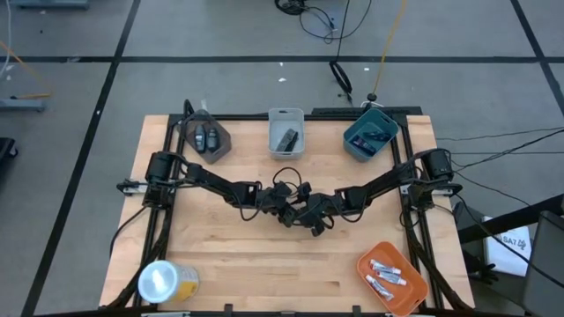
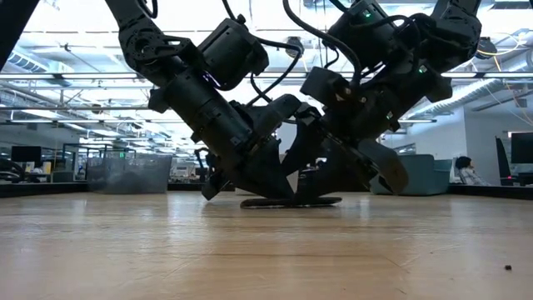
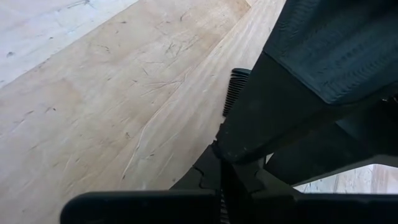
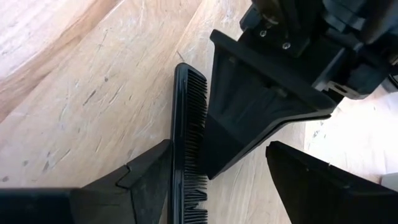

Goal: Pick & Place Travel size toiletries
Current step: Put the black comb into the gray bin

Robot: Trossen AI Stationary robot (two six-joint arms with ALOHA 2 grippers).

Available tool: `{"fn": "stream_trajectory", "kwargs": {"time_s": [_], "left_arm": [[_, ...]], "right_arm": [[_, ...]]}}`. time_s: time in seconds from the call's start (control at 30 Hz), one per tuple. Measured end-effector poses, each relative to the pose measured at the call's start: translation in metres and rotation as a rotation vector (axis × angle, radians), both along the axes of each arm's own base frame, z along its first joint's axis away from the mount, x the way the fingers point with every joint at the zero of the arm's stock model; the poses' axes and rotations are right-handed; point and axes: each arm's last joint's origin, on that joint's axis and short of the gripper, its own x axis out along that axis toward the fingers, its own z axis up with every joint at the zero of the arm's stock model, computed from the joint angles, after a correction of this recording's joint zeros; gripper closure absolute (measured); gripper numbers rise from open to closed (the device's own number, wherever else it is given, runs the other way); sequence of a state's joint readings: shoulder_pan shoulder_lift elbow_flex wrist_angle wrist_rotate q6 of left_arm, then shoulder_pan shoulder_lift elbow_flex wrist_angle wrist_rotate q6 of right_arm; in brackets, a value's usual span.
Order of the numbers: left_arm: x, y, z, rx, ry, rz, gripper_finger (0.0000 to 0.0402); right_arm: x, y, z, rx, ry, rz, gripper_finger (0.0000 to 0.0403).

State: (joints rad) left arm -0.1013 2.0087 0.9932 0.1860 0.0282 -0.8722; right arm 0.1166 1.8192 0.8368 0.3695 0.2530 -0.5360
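A black comb (image 4: 188,124) lies flat on the wooden table (image 1: 229,246) at its middle; the low view shows the comb (image 2: 291,202) lying along the tabletop. Both arms meet over it. My left gripper (image 3: 219,154) is shut, and its joined fingers (image 4: 249,118) slant down to the comb's toothed side. My right gripper (image 4: 217,152) is open and straddles the spot: one finger (image 4: 146,177) is at the comb's back edge, the other finger (image 4: 323,186) stands beyond the left gripper. Silvery tubes (image 1: 385,275) lie in the orange bin (image 1: 414,295). My left gripper's shut fingertips (image 4: 214,158) meet the comb's toothed side (image 4: 198,134) near its middle, coming slanting down from the table's left. The comb lies flat on the table. My right gripper has the comb's smooth back edge (image 4: 177,155) against the inner side of one finger, which slants down from the table's right; nothing is pinched.
Along the far edge stand a dark grey bin (image 1: 208,139) with two oval pieces, a white bin (image 1: 286,132) with a dark item and a teal bin (image 1: 370,136) with dark packets. A yellow roll with a white top (image 1: 167,282) lies at the near left corner.
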Motion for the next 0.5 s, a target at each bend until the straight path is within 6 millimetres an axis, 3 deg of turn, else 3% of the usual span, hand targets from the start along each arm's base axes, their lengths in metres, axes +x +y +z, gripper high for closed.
{"fn": "stream_trajectory", "kwargs": {"time_s": [0.5], "left_arm": [[0.0002, -0.0031, 0.0007, -0.061, 0.004, -0.028, 0.0401]], "right_arm": [[0.0019, -0.0039, 0.0035, -0.005, -0.028, -0.038, 0.0151]]}}
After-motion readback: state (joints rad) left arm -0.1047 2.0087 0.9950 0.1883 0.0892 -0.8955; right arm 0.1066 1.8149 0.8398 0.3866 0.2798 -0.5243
